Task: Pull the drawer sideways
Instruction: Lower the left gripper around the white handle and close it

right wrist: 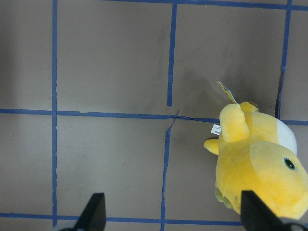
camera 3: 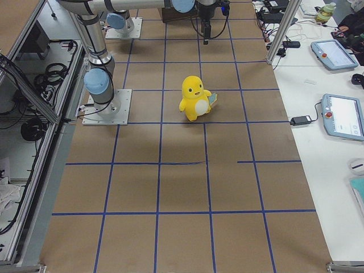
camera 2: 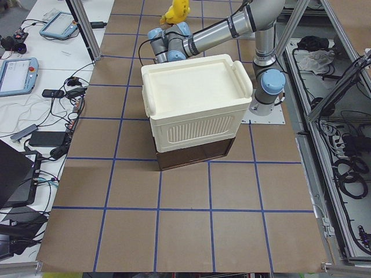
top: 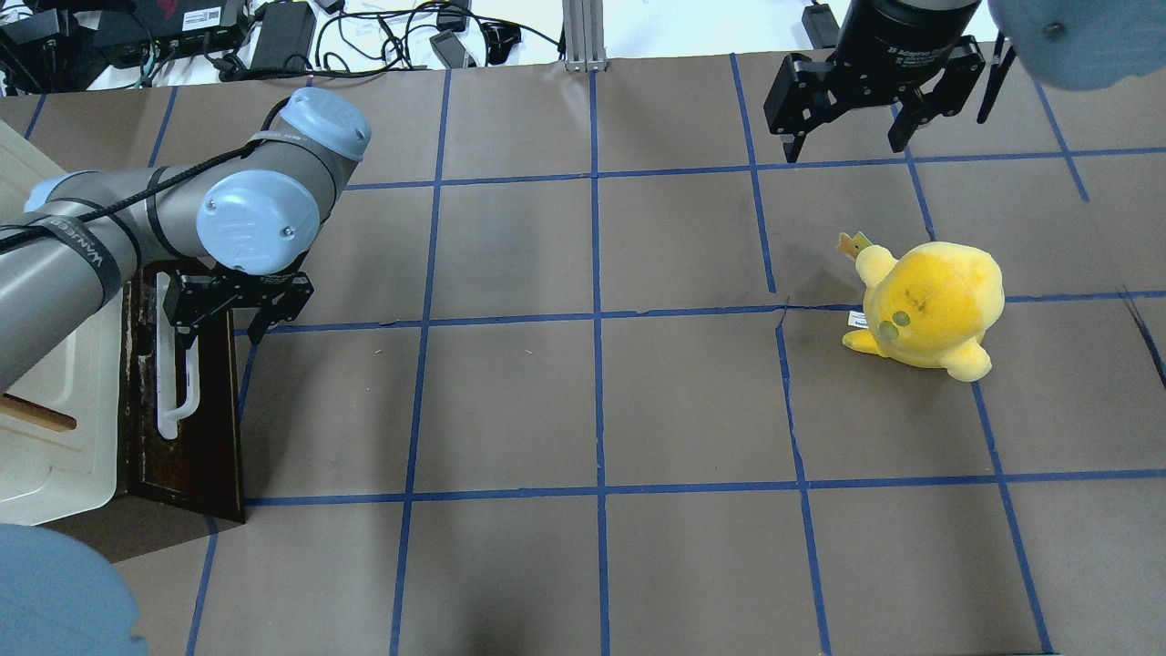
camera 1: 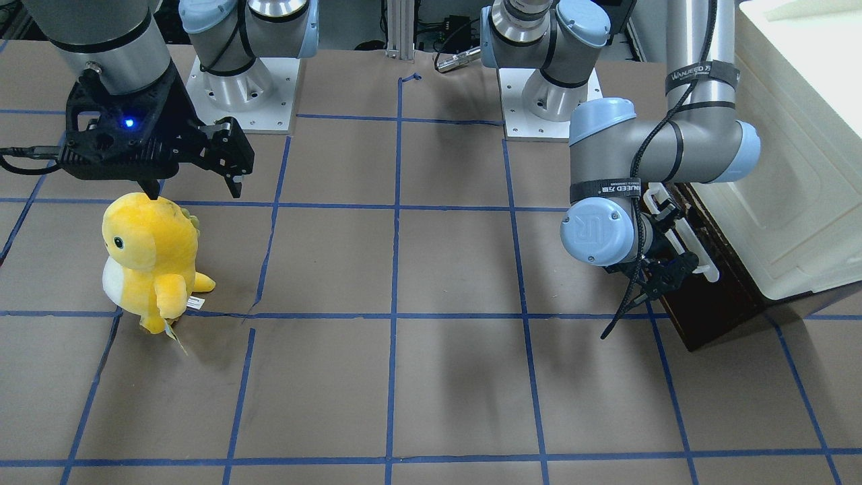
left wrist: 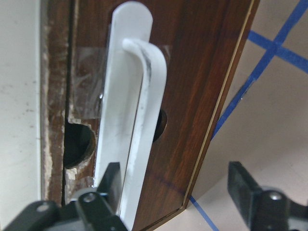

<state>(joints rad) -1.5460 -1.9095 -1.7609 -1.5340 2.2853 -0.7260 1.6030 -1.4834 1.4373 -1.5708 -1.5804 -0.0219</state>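
The dark brown drawer (top: 196, 437) sits at the bottom of the cream-white cabinet (top: 46, 428), and its front (camera 1: 714, 303) faces the table's middle. Its long white bar handle (top: 168, 392) runs along the front. My left gripper (top: 223, 335) is open at the handle's far end. In the left wrist view the handle (left wrist: 139, 110) lies between the open fingers, close to one finger (left wrist: 110, 185), on the drawer front (left wrist: 192, 72). My right gripper (top: 847, 146) is open and empty, high over the table beyond the plush; it also shows in the front view (camera 1: 194, 190).
A yellow plush toy (top: 929, 305) stands on the table's right half, also seen below my right gripper (right wrist: 255, 159) and in the front view (camera 1: 148, 259). The cabinet (camera 2: 197, 98) stands on the table's left half. Blue tape lines grid the brown table.
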